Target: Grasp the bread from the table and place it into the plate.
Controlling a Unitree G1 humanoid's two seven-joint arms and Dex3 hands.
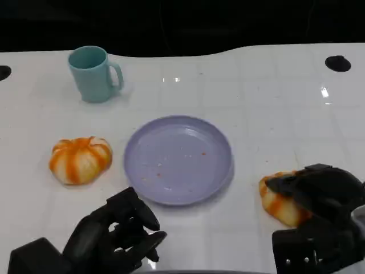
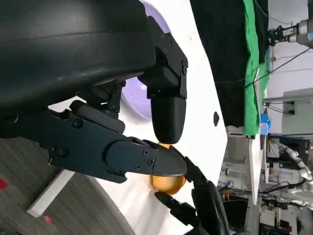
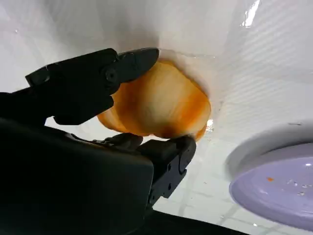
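Orange-striped bread (image 1: pixel 279 202) lies on the white desk (image 1: pixel 274 103), between the open fingers of the right hand (image 1: pixel 319 197) and partly hidden beneath it. Left of this hand: purple plate (image 1: pixel 178 158), second bread (image 1: pixel 80 160), teal mug (image 1: pixel 92 73). Left hand (image 1: pixel 117 234) holds nothing, fingers apart.

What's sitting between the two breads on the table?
The purple plate, in the head view. It lies between the left bread and the right bread, which the right hand is closing around.
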